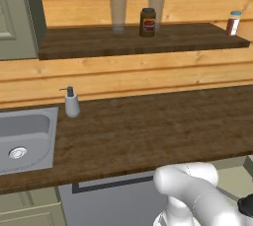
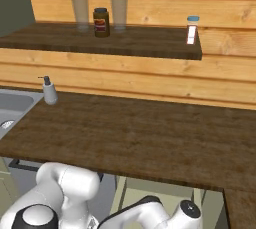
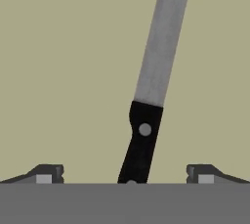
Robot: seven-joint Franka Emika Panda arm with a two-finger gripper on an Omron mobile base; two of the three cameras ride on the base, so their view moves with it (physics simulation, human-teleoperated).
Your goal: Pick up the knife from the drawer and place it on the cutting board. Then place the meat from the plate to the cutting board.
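Dark wooden countertop (image 1: pixel 148 126) runs beneath a plank wall, with a steel sink (image 1: pixel 24 141) at its left end, a soap dispenser (image 1: pixel 71 102) just beside the basin, and a shelf (image 1: pixel 148 42) above carrying two glasses, a dark jar (image 1: pixel 147 22) and a small shaker (image 1: pixel 233 22). Below the counter edge, the hand view looks onto the pale beige floor of the drawer (image 3: pixel 63 71), where the knife (image 3: pixel 151 81) lies flat, silver blade running away toward the far top of that view and black riveted handle (image 3: pixel 141 145) pointing back toward the hand. The gripper (image 3: pixel 125 174) hovers over that handle with its two fingertips (image 3: pixel 46 174) spread wide on either side, clear of the knife and holding nothing.

By its look the knife is light, rigid and slim, lying low against the drawer floor, so the fingers would likely have to come down nearly to the surface to get a purchase. The handle seems the sensible place to take hold: thicker and less slick than the smooth blade, which could slide or twist between the pads. A grip near the rivet should keep the long blade from drooping.
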